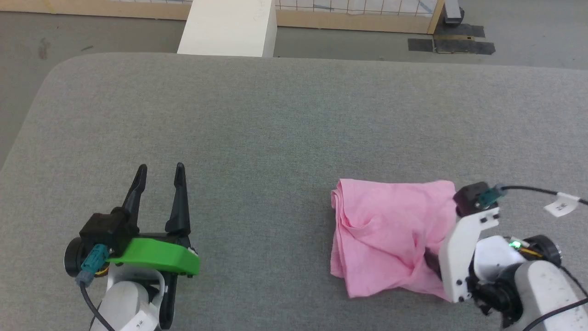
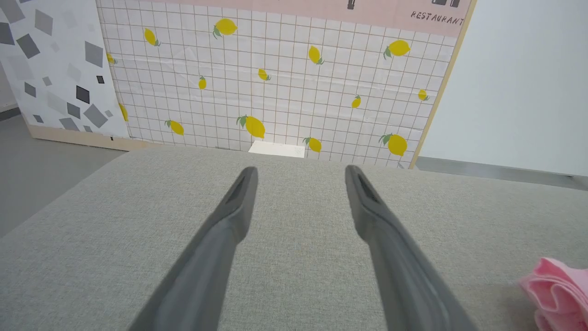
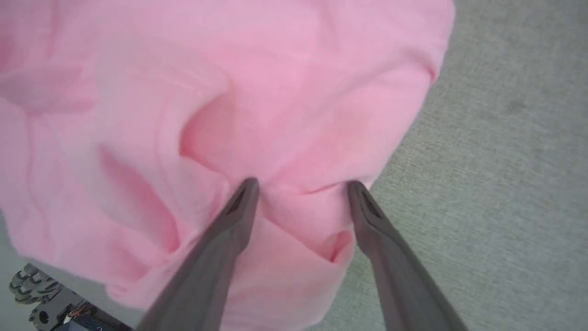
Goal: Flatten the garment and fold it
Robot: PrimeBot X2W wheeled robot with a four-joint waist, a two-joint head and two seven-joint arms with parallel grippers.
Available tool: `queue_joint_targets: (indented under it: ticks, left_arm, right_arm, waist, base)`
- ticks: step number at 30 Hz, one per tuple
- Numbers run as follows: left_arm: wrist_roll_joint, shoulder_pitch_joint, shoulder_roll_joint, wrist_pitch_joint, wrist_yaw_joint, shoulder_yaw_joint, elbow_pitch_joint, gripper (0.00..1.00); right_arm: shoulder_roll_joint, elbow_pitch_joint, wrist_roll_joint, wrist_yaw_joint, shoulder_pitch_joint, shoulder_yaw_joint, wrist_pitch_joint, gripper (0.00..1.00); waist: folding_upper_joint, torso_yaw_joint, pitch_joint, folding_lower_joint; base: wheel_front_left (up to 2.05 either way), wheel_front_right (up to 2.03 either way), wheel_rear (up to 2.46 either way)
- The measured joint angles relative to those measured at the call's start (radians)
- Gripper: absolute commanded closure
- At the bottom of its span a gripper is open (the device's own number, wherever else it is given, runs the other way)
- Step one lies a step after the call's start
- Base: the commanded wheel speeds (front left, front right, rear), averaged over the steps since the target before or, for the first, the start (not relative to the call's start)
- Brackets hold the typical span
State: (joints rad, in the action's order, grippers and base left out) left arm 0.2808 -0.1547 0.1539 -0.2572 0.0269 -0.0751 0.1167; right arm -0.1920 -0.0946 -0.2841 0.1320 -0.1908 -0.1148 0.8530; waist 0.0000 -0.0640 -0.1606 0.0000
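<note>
The garment (image 1: 386,225) is a crumpled, roughly folded pink bundle on the grey padded table (image 1: 275,115), right of centre near the front. My right gripper (image 3: 301,186) is open, its fingertips (image 3: 248,186) pressing into the fabric's near right part with a pinch of cloth between them. In the head view the white wrist bracket (image 1: 464,248) covers those fingers at the garment's right edge. My left gripper (image 1: 161,168) stands open and bare at the lower left, well apart from the garment. The left wrist view catches the open left gripper (image 2: 299,170) over bare table and a garment corner (image 2: 558,285).
A white box (image 1: 229,27) stands on the floor just beyond the table's far edge. A lemon-patterned wall panel (image 2: 275,82) rises behind it. A black cable with a white tag (image 1: 562,204) runs from the right wrist. The table's rounded left corner (image 1: 59,69) drops to grey floor.
</note>
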Motion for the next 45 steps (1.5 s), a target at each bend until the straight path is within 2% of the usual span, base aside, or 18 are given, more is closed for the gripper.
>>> queue_joint_targets:
  ticks: [6, 7, 8, 9, 14, 17, 22, 28, 32, 36, 39, 45]
  left_arm:
    - [0.0, 0.0, -0.002, 0.0, 0.0, 0.0, 0.002, 0.0]
    - [0.0, 0.0, -0.003, 0.0, 0.001, 0.0, 0.002, 0.0]
    - [0.0, 0.0, -0.003, 0.0, 0.003, 0.0, 0.002, 0.0]
    - [0.0, -0.001, -0.003, 0.0, 0.004, 0.0, 0.002, 0.0]
    - [0.0, 0.0, -0.005, 0.0, 0.004, 0.015, -0.002, 0.0]
    - [0.0, 0.007, -0.004, 0.0, 0.0, 0.037, -0.023, 0.0]
    - [0.001, 0.031, 0.003, -0.001, -0.012, 0.081, -0.071, 0.0]
    - [-0.004, 0.023, 0.013, 0.004, -0.037, 0.094, -0.145, 0.0]
    - [-0.022, -0.022, 0.038, 0.041, -0.038, 0.085, -0.205, 0.0]
    - [-0.047, -0.051, 0.06, 0.091, -0.046, 0.076, -0.268, 0.0]
    - [-0.062, -0.053, 0.08, 0.126, -0.056, 0.08, -0.32, 0.0]
    - [-0.079, -0.057, 0.118, 0.182, -0.069, 0.096, -0.401, 0.0]
  right_arm:
    - [0.006, -0.045, 0.0, 0.0, 0.011, -0.044, -0.002, 0.0]
    - [0.007, -0.05, 0.0, 0.0, 0.01, -0.045, -0.005, 0.57]
    - [0.006, -0.053, 0.0, 0.0, 0.009, -0.047, -0.011, 0.94]
    - [0.003, -0.054, 0.0, 0.0, 0.008, -0.048, -0.022, 1.0]
    - [-0.024, -0.054, -0.018, 0.0, -0.013, -0.073, -0.045, 1.0]
    - [-0.071, -0.031, -0.042, 0.0, -0.042, -0.126, -0.041, 1.0]
    - [-0.215, 0.004, -0.094, 0.0, -0.135, -0.251, -0.012, 1.0]
    - [-0.371, -0.021, -0.148, 0.0, -0.269, -0.324, -0.015, 1.0]
    - [-0.454, -0.081, -0.148, 0.0, -0.346, -0.344, -0.062, 1.0]
    - [-0.51, -0.167, -0.125, 0.0, -0.409, -0.349, -0.154, 1.0]
    - [-0.534, -0.258, -0.112, 0.0, -0.457, -0.335, -0.243, 1.0]
    - [-0.528, -0.444, -0.075, 0.0, -0.535, -0.242, -0.379, 1.0]
  waist:
    - [0.0, -0.007, -0.007, 0.0]
    - [0.0, -0.007, -0.009, 0.0]
    - [0.0, -0.007, -0.01, 0.0]
    - [0.0, -0.007, -0.011, 0.0]
    - [0.0, 0.012, -0.011, 0.0]
    - [0.0, 0.042, -0.01, 0.0]
    - [0.0, 0.125, -0.011, 0.0]
    - [0.0, 0.253, -0.035, 0.0]
    - [0.0001, 0.329, -0.073, 0.0]
    - [0.0001, 0.375, -0.137, 0.0]
    - [0.0, 0.398, -0.191, 0.0]
    - [0.0, 0.411, -0.304, 0.0001]
  base:
    - [0.0, 0.0, 0.0]
    - [0.0, 0.0, 0.0]
    - [0.0, 0.0, 0.0]
    - [0.0, 0.0, 0.0]
    - [0.0, 0.0, 0.0]
    - [0.0, 0.0, 0.0]
    - [0.0, 0.0, 0.0]
    - [0.0, 0.0, 0.0]
    - [0.0, 0.0, 0.0]
    - [0.0, 0.0, 0.0]
    - [0.0, 0.0, 0.0]
    - [0.0, 0.0, 0.0]
